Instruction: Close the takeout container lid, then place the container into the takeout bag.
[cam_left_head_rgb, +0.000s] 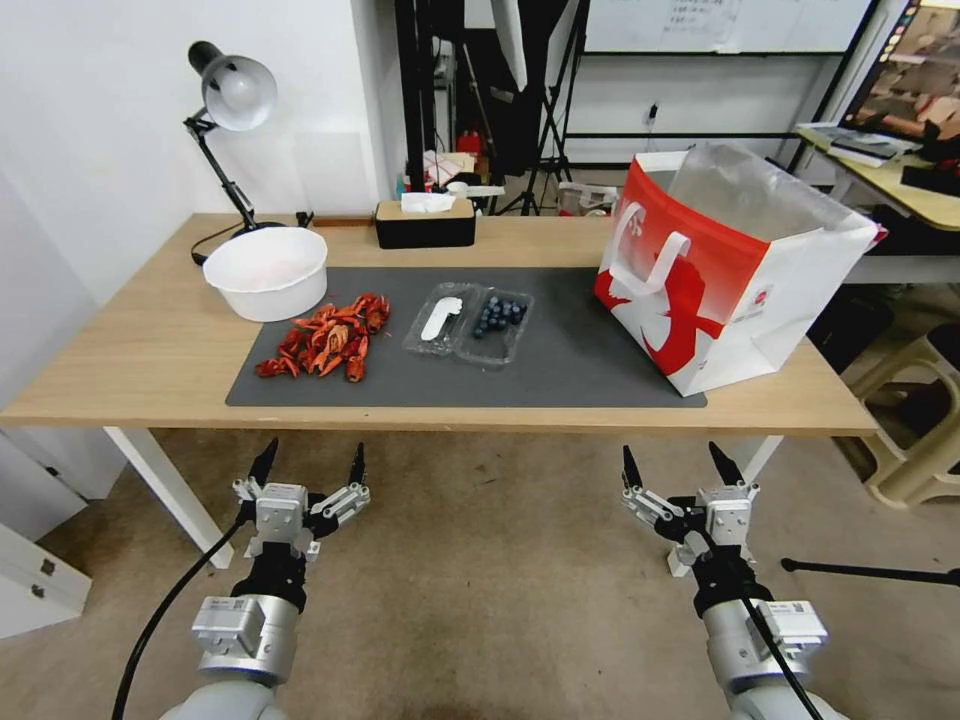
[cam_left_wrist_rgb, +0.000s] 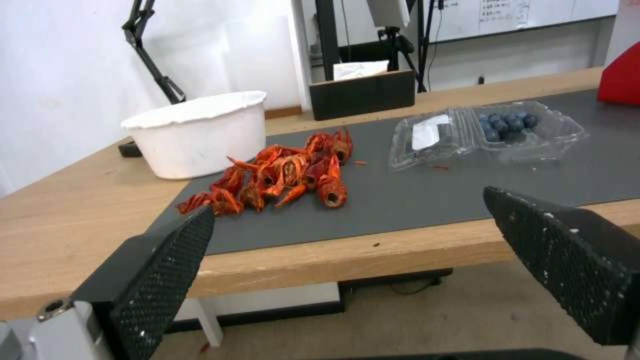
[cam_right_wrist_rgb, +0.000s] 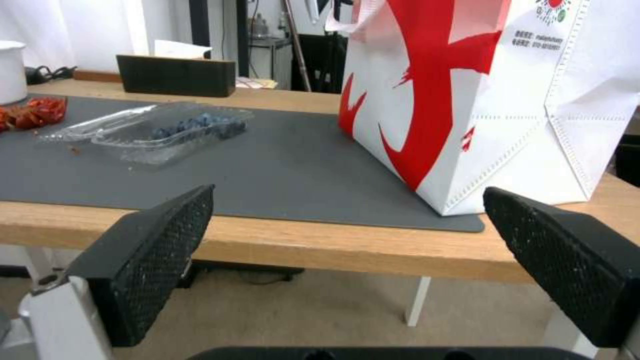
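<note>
While nothing of the job is looking done yet, the takeout bag (cam_left_head_rgb: 735, 265) is standing upright on the grey mat (cam_left_head_rgb: 560, 370), at its right end, mouth gaping. Mid-mat, the takeout container (cam_left_head_rgb: 498, 320) is lying flat open, its lid (cam_left_head_rgb: 438, 318) folded out toward the crayfish. Short of the mat's near edge, the left gripper (cam_left_head_rgb: 308, 468) and right gripper (cam_left_head_rgb: 678, 466) are hovering wide, empty.

Both arms are reaching forward and hanging low, side by side and well apart. The left gripper (cam_left_head_rgb: 309, 468) is pointing ahead with its two dark fingers (cam_left_wrist_rgb: 160, 270) spreading wide and gripping nothing. The right gripper (cam_left_head_rgb: 682, 467) is matching it on the other side, its textured fingers (cam_right_wrist_rgb: 157, 255) likewise standing wide apart and holding nothing.
</note>
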